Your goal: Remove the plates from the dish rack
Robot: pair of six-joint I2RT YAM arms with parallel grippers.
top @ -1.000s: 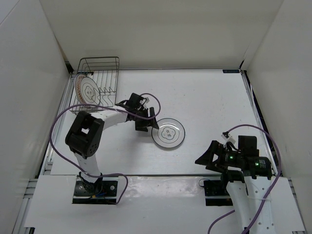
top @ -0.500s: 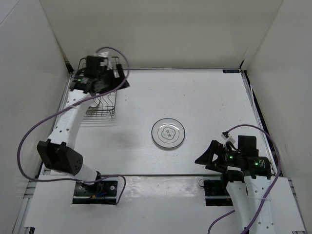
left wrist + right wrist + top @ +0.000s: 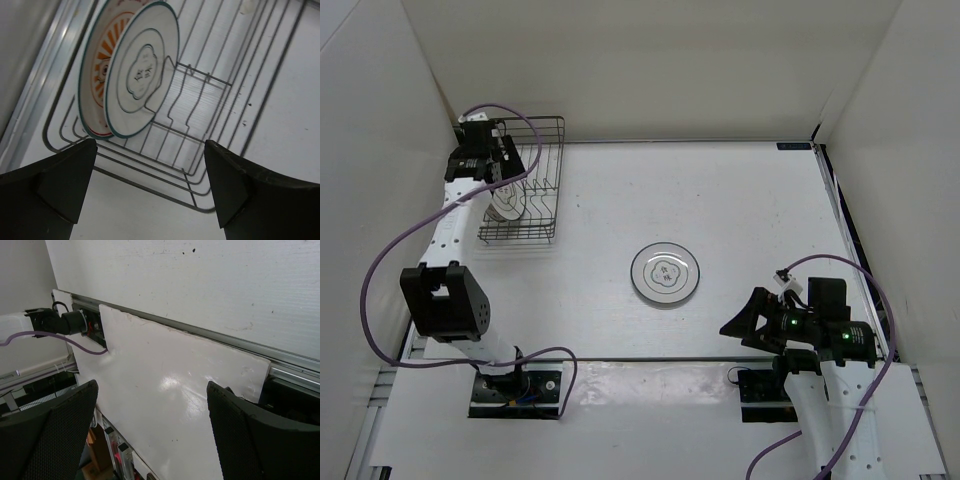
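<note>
The dish rack (image 3: 520, 240) stands at the far left of the table. In the left wrist view, two plates stand on edge in the rack (image 3: 152, 189): a ringed plate (image 3: 142, 75) in front and the orange sunburst plate (image 3: 97, 65) behind it. These plates (image 3: 508, 205) are partly hidden by the arm in the top view. Another ringed plate (image 3: 666, 273) lies flat mid-table. My left gripper (image 3: 498, 170) hovers open and empty above the rack, its fingertips (image 3: 65, 185) clear of the plates. My right gripper (image 3: 745, 325) is open and empty near the front edge.
White walls enclose the table on the left, back and right. The rack sits close to the left wall and a metal rail (image 3: 55, 60). The right gripper (image 3: 152, 435) looks down on the white front panel (image 3: 165, 385) and a purple cable (image 3: 50, 337).
My left arm swung from beside the flat plate mid-table back to the rack, then shifted left over it. The flat plate stayed on the table. The right arm has not moved.
</note>
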